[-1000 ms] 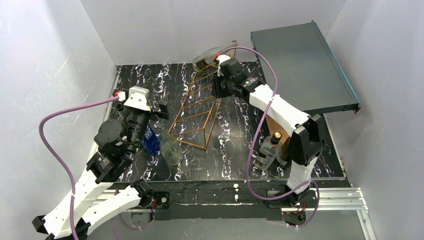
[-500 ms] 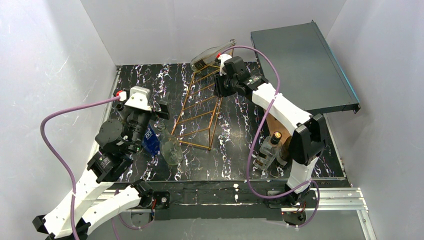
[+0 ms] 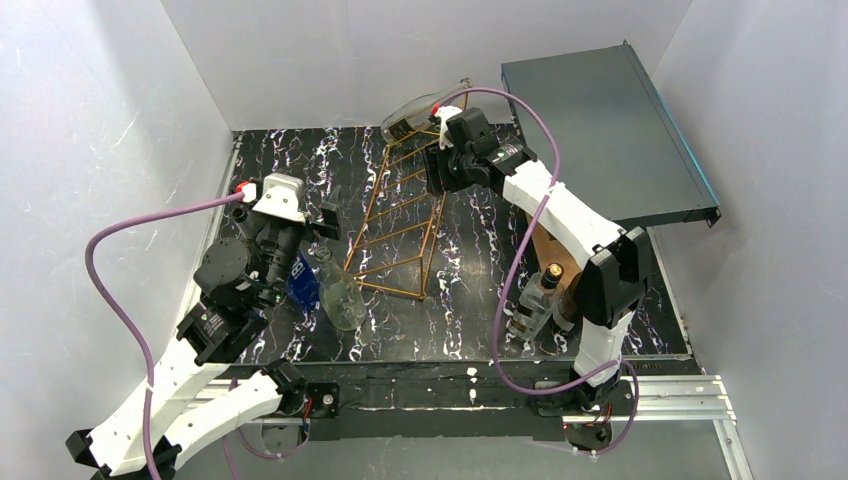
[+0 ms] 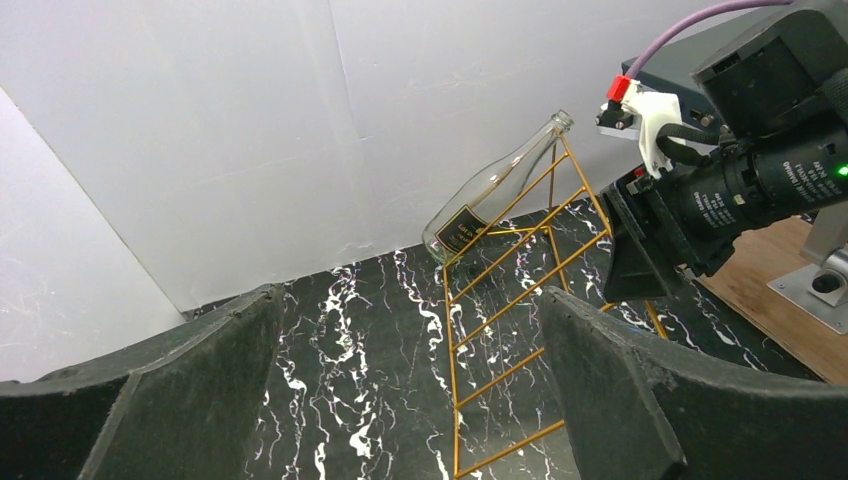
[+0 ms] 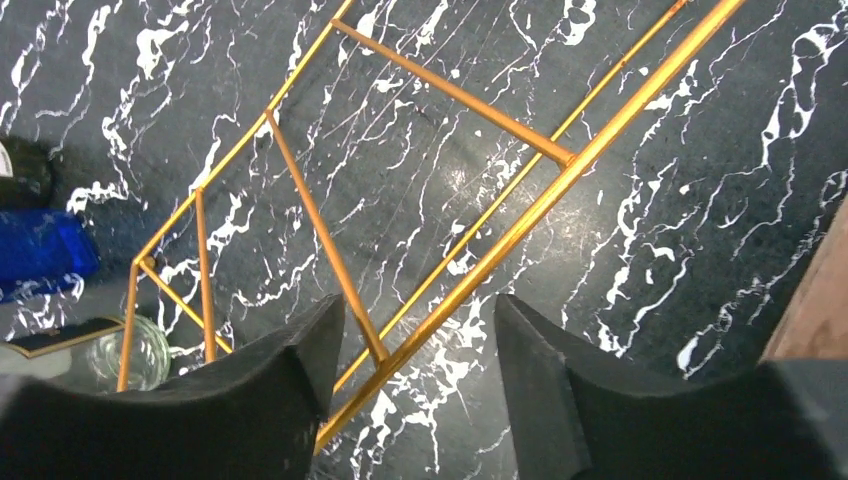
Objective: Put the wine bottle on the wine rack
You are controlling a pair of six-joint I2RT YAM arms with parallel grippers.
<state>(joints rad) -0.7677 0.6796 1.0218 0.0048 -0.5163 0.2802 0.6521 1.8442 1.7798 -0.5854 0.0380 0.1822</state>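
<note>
Right gripper [image 5: 420,372] open astride a wine rack [image 3: 398,218] rail. Left gripper [image 4: 410,385] wide open, empty. Wine bottle [image 4: 497,186] tilted on rack's top-centre end. Blue bottle [image 3: 300,285] sits centre-left.

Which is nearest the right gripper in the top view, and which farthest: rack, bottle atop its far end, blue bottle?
1. Rack: its right rail passes between the right gripper's fingers.
2. Far-end bottle: just beyond the gripper, by the back wall.
3. Blue bottle: far off, at the near left.
</note>
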